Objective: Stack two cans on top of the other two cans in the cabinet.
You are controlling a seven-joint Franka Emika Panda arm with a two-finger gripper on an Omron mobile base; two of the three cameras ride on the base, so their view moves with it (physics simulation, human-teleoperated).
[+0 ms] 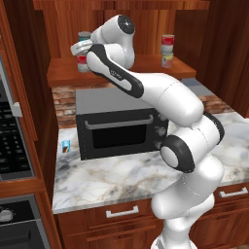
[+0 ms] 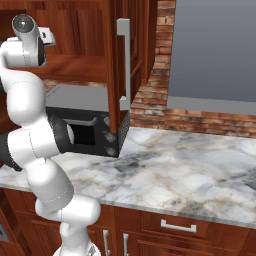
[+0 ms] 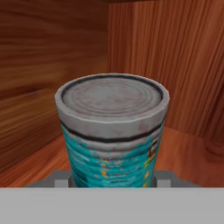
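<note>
The teal can (image 3: 113, 133) sits close in front of the hand camera, upright, its grey lid facing up and its ribbed label showing, with the cabinet's (image 1: 146, 29) wooden walls behind it and the shelf board (image 1: 63, 74) visible below. The two grey tips of the end effector (image 3: 113, 178) rise on either side of the can's lower body, closed narrowly against it, so the robot appears to be gripping this can. In the left base view, the white arm reaches up to the shelf's left end, where a teal can (image 1: 84, 37) stands directly above a red-and-white can (image 1: 82, 62), the wrist covering the join between them. At the shelf's right end, a red-and-white can (image 1: 168, 41) already rests on top of a pale yellow-green can (image 1: 167, 60). One stack therefore looks finished. The second seems nearly placed, though whether the teal can is fully seated cannot be told. What likely remains is releasing it and pulling away.
</note>
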